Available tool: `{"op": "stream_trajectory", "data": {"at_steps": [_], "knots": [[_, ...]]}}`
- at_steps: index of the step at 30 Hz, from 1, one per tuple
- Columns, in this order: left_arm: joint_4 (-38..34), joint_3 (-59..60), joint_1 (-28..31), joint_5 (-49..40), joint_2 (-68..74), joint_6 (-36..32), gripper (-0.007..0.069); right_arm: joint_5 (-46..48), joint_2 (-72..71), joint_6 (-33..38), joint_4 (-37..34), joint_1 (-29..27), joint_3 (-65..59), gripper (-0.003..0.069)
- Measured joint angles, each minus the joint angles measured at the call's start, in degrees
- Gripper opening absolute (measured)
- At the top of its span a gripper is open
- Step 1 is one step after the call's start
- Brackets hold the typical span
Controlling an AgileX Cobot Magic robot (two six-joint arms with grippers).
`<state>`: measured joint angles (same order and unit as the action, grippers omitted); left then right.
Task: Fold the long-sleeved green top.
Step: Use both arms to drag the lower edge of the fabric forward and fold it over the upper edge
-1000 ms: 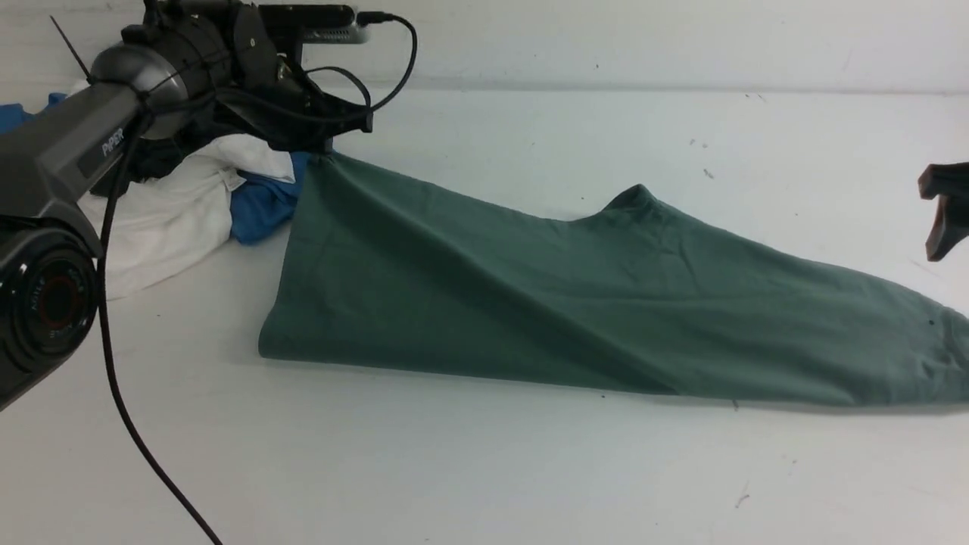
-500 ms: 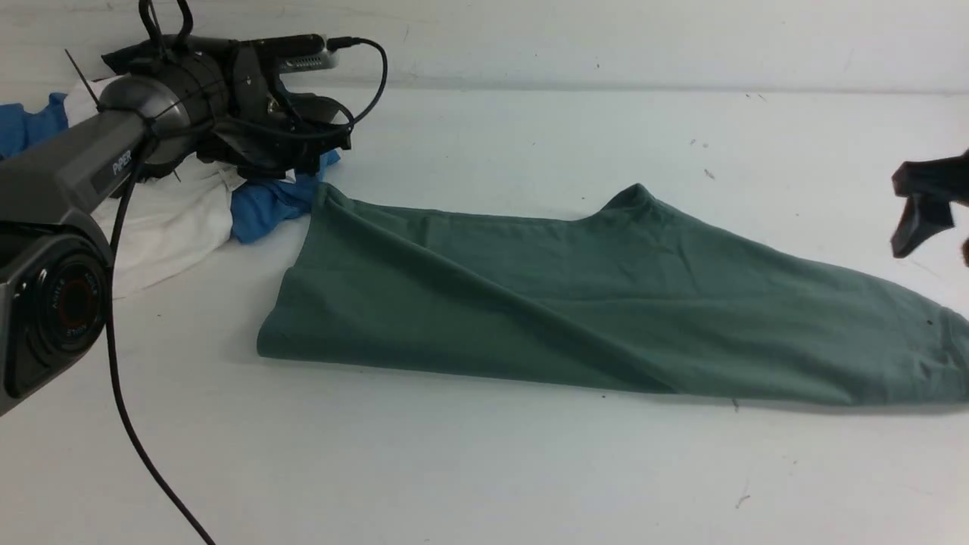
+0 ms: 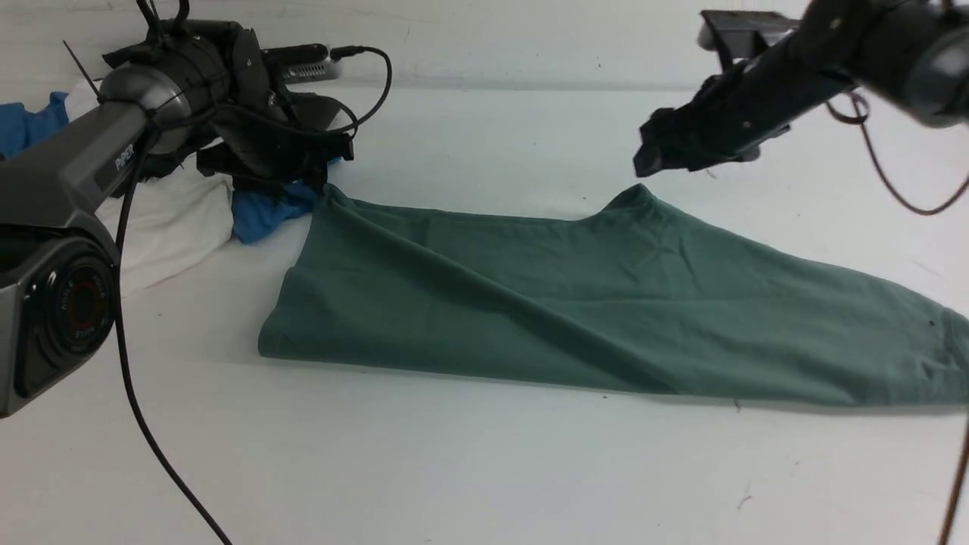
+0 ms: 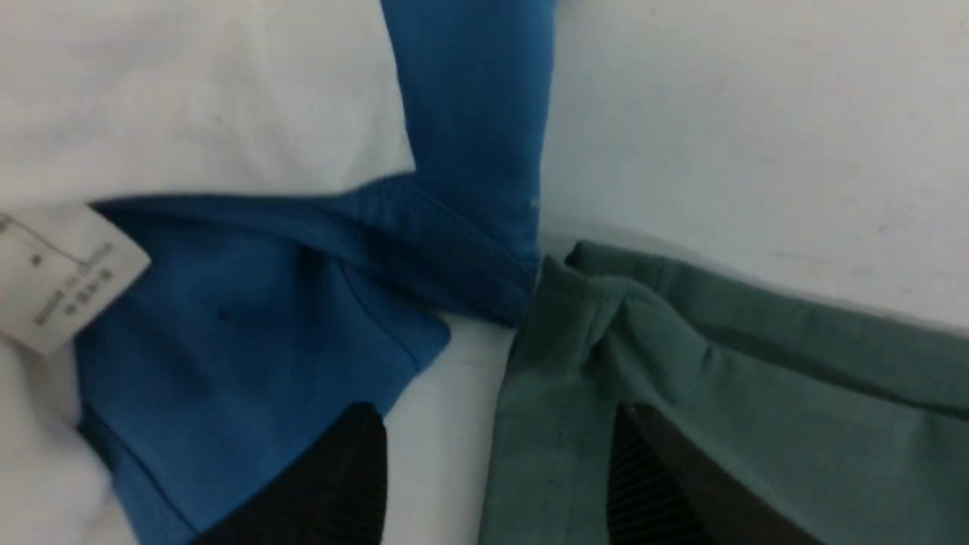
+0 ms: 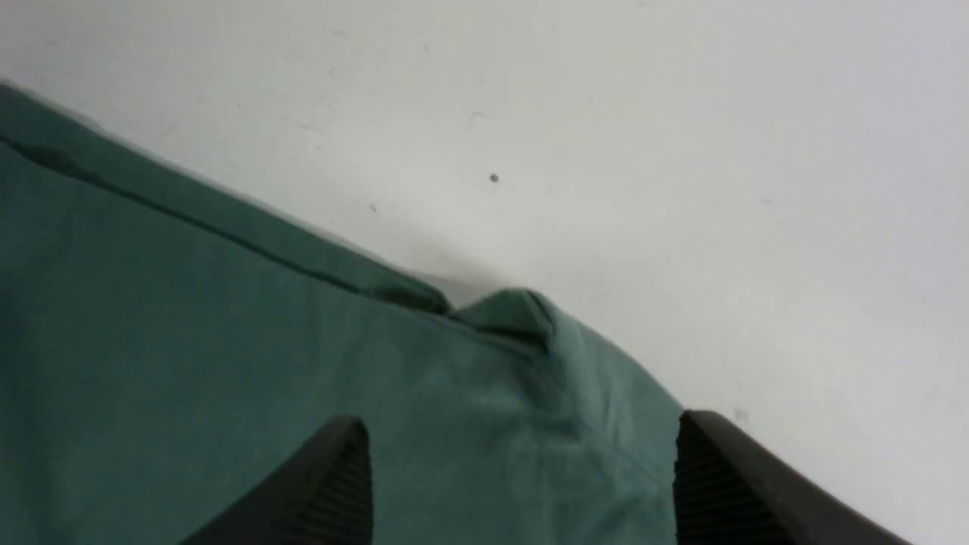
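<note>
The green long-sleeved top (image 3: 590, 318) lies spread across the middle of the desk (image 3: 454, 469). Behind it, the left fingers (image 4: 333, 492) stand wide over its far-left corner, beside the blue cloth (image 3: 265, 212) and white cloth (image 3: 174, 219). The right fingers (image 5: 325, 492) hang wide above its far peak.

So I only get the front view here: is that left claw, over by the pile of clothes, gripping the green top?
Observer: No. Its wrist camera shows the left claw open, with one finger over the blue cloth and the other over a corner of the green top.
Operator: And the right claw?
Observer: The right claw is open too. It is poised over the raised bump on the top's far edge and holds nothing.
</note>
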<state>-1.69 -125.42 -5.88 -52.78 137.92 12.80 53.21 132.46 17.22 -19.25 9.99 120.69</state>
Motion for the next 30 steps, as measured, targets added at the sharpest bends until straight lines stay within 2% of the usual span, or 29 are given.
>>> {"op": "stream_trajectory", "data": {"at_steps": [4, 8, 10, 12, 13, 14, 17, 26, 30], "knots": [[0.0, 0.0, 0.0, -2.08, 0.26, 0.0, 0.0375, 0.4, 5.69, -1.73, 2.82, 1.02, 6.3, 0.0491], [0.0, 0.0, 0.0, -3.72, 0.37, 0.0, 0.0375, 1.05, 9.57, -3.67, 5.36, 1.51, 10.08, 0.042], [0.0, 0.0, 0.0, -4.42, 0.37, 0.0, 0.0375, 1.61, 10.5, -4.07, 6.58, 1.63, 10.75, 0.0299], [0.0, 0.0, 0.0, -4.48, 0.37, -0.06, 0.0375, 1.93, 10.59, -4.12, 6.96, 1.63, 10.86, 0.0227], [0.0, 0.0, 0.0, -4.54, 0.37, -0.49, 0.0375, 2.28, 10.63, -4.24, 7.24, 1.63, 10.86, 0.0111], [0.0, 0.0, 0.0, -4.54, 0.37, -0.68, 0.0375, 2.33, 10.63, -4.32, 7.24, 1.63, 10.93, 0.0061], [0.0, -0.05, 0.0, -4.85, 0.37, -1.55, 0.0375, 3.11, 10.63, -4.57, 7.47, 1.63, 12.17, 0.0018], [0.0, -0.05, 0.0, -5.92, 0.37, -1.94, 0.0375, 4.99, 10.47, -7.71, 7.45, 0.24, 16.0, 0.0015], [0.0, -0.05, 0.0, -6.14, 0.37, -1.94, 0.0375, 5.04, 11.96, -9.29, 9.72, -0.09, 16.1, 0.0015]]}}
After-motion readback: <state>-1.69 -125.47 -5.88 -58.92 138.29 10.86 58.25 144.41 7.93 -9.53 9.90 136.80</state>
